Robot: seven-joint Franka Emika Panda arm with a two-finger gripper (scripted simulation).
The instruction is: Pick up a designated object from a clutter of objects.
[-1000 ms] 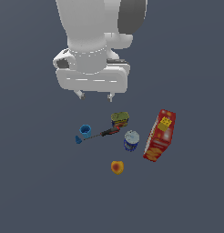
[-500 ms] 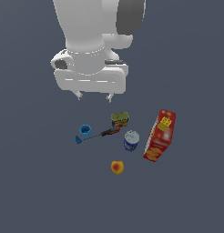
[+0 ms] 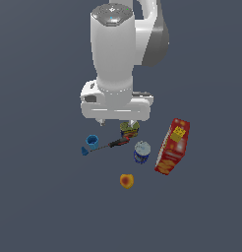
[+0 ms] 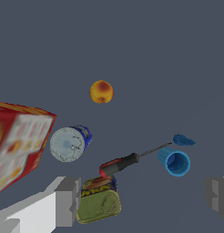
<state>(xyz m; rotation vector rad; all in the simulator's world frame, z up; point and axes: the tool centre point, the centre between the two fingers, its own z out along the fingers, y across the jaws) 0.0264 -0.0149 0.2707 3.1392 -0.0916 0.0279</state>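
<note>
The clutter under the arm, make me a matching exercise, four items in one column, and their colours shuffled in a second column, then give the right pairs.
Things:
1. box
2. cup
3. fruit
4. squat can

Colours:
A. orange-yellow
B. olive-green
C. red
D. light blue

Pairs: 1-C, 2-D, 3-A, 4-B.
</note>
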